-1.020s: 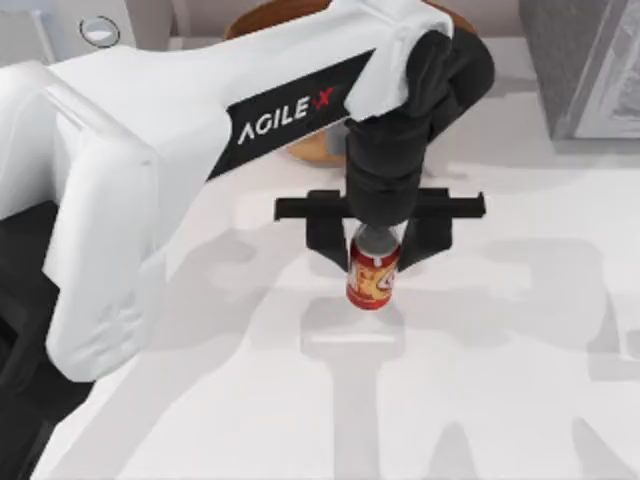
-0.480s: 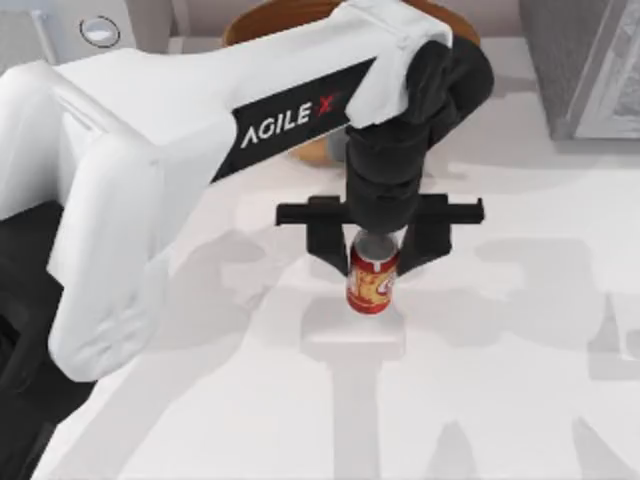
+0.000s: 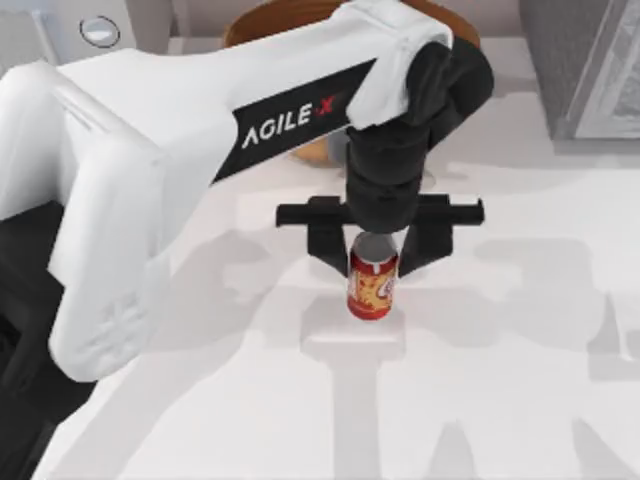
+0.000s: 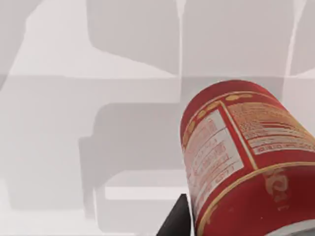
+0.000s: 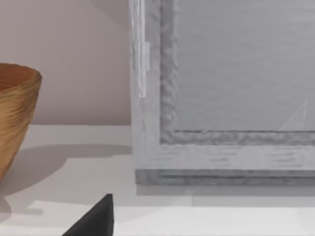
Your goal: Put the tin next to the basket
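White tabletop (image 3: pixel 520 400) carries the basket (image 3: pixel 300 150) at the far edge; my left gripper (image 3: pixel 374 262) holds the tin (image 3: pixel 371 290) upright in its jaws, ready to set it close beside.

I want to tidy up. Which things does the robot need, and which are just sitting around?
Needed:
tin, in the left hand
basket

Just there:
grey framed panel
white round-topped thing in the table's far left corner
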Action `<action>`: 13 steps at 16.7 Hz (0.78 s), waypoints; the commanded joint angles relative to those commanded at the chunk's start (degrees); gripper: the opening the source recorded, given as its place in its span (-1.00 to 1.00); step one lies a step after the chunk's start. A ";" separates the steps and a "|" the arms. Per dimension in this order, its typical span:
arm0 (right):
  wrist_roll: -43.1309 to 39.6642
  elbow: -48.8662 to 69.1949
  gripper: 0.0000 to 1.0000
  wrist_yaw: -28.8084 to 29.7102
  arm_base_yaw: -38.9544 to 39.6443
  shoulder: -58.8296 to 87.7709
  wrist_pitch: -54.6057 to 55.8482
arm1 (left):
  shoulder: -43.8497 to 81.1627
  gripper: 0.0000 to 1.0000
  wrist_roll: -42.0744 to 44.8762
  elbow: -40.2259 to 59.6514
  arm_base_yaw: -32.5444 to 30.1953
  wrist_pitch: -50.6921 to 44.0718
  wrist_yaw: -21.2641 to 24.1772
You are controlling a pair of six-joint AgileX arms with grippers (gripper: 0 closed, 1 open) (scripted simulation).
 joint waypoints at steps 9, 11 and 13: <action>0.00 0.00 1.00 0.00 0.00 0.00 0.00 | 0.00 1.00 0.00 0.00 0.00 0.00 0.00; 0.00 0.00 1.00 0.00 0.00 0.00 0.00 | 0.00 1.00 0.00 0.00 0.00 0.00 0.00; 0.00 0.00 1.00 0.00 0.00 0.00 0.00 | 0.01 1.00 0.00 0.01 0.12 -0.01 0.00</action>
